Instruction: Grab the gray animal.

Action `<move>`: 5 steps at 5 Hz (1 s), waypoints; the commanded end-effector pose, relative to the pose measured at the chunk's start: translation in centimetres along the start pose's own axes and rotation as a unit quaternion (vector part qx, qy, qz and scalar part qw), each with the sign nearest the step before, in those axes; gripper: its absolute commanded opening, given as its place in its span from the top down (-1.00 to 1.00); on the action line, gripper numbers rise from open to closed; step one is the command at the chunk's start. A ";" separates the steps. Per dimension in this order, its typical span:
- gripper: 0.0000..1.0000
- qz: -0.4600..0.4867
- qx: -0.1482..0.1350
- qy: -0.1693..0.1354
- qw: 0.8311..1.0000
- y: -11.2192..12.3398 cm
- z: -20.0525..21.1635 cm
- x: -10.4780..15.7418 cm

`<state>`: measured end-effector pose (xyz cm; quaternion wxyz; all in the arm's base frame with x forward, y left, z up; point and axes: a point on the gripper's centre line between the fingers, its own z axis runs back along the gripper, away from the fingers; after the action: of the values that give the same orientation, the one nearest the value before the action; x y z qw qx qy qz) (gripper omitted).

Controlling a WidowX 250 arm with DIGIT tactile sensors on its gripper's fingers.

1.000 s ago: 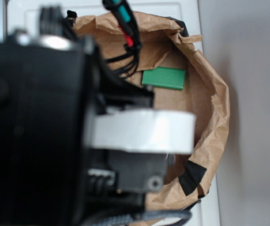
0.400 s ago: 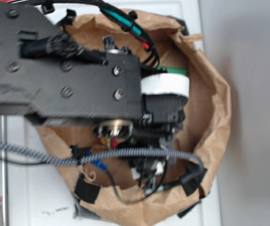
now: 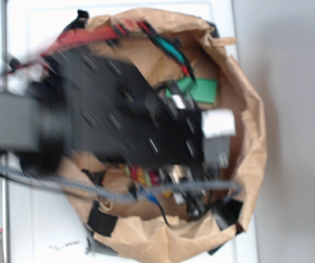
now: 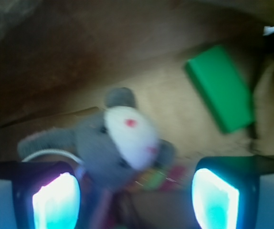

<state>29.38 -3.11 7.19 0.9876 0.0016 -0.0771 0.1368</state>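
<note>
Lying on creased brown paper [image 4: 142,57], the gray animal [image 4: 115,138] is soft plush with a cream oval head top, between and beyond my parted fingers [image 4: 56,198]. A flat green block [image 4: 220,95] sits apart, upper right. My arm [image 3: 108,120] reaches into the crumpled paper bag [image 3: 253,137], blurred.

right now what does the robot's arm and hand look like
The arm is black plates with screws and a white band near the wrist. Red and green wires run along its top; a gray braided cable loops underneath. In the wrist view, the hand has dark fingers with pale, cyan-glowing inner pads.
</note>
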 end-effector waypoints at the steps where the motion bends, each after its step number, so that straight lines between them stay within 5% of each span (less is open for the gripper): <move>1: -0.97 -0.060 -0.057 -0.004 0.997 -4.3 -2.0 0.7; 2: 1.00 -0.062 -0.070 -0.020 0.995 -4.1 -0.9 1.4; 3: 1.00 -0.069 -0.098 -0.019 0.993 -1.6 2.4 -0.7; 4: 1.00 -0.058 -0.111 -0.051 0.991 2.9 7.9 -4.0; 5: 1.00 -0.047 -0.120 -0.039 0.991 5.2 12.1 -4.0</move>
<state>21.73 -0.09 17.04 0.9857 -0.1125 -0.0980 0.0782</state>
